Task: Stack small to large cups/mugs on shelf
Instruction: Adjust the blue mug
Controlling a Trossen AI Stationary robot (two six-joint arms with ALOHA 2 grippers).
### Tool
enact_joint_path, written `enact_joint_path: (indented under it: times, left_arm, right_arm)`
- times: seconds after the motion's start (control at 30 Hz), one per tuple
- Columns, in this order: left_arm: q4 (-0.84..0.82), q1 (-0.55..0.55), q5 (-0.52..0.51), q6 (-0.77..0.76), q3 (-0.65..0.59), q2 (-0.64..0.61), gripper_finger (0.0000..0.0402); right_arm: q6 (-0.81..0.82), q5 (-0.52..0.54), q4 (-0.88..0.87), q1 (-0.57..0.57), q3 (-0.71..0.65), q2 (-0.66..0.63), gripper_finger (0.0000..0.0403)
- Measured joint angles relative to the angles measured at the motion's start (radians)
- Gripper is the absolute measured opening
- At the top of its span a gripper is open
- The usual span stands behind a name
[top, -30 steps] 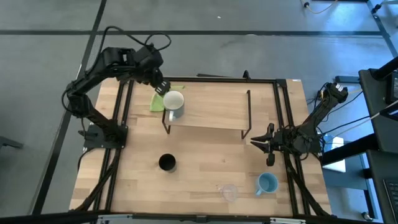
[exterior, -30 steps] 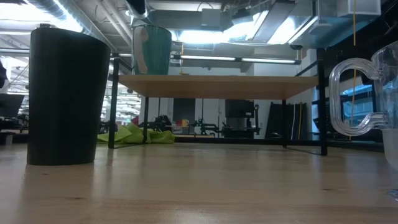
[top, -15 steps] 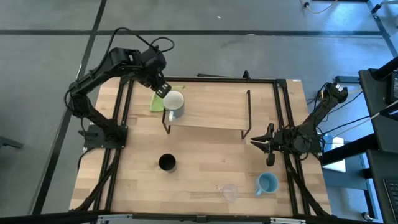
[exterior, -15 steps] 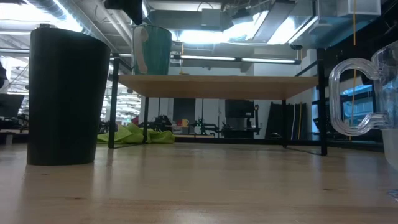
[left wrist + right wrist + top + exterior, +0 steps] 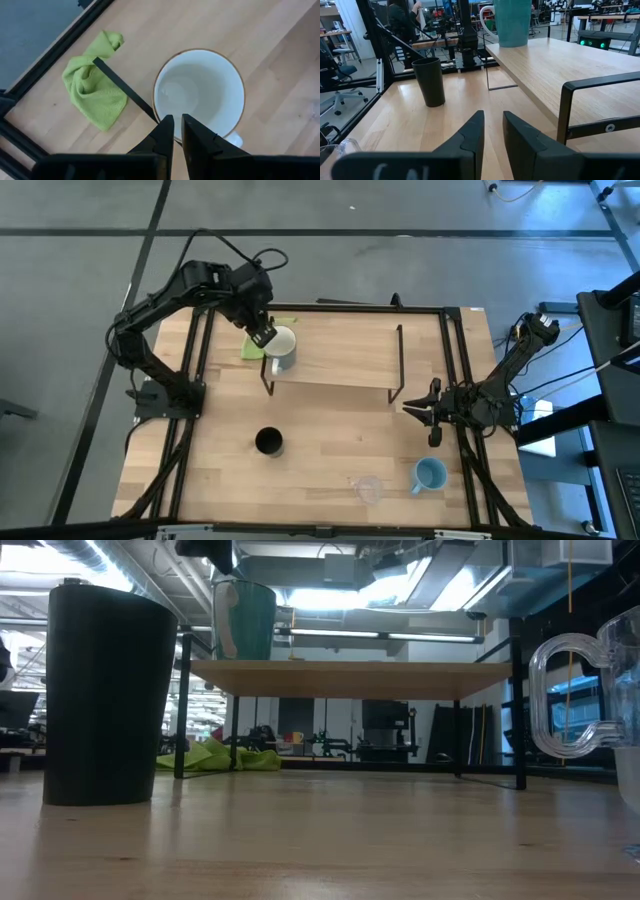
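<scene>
Shelf (image 5: 340, 360): top bare across middle and right end; white mug (image 5: 281, 343) stands at its left end, left claw (image 5: 264, 335) over mug rim, fingers nearly shut.
Green cloth (image 5: 252, 344): on worktop (image 5: 320, 460) just beside shelf's left end, behind mug.
Under shelf: open gap betw. thin black legs, low clearance.
Front worktop: black cup (image 5: 268, 442) left of centre; clear cup (image 5: 369, 489) and blue mug (image 5: 430, 475) near front right, close together; wide bare strip betw. black cup and these.
Right claw (image 5: 432, 420): off shelf's right end.
</scene>
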Motion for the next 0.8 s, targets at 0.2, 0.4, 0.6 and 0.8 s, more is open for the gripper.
enact_joint_path:
  times: [0.2, 0.4, 0.6, 0.8]
  left_arm:
    - [0.000, 0.001, -0.088, 0.007, 0.000, -0.001, 0.0038]
    - [0.000, 0.003, -0.109, 0.072, 0.000, -0.001, 0.0078]
    - [0.000, 0.004, -0.116, 0.066, -0.001, -0.001, 0.0118]
    - [-0.001, 0.003, -0.110, 0.067, -0.088, -0.001, 0.0133]
  right_arm:
    - [-0.001, 0.000, 0.000, 0.000, 0.000, 0.000, 0.0072]
    - [-0.002, 0.000, 0.000, 0.000, 0.000, 0.000, 0.0072]
    - [-0.002, 0.000, 0.000, 0.000, 0.000, 0.000, 0.0072]
    - [-0.002, 0.000, 0.000, 0.000, 0.000, 0.000, 0.0072]
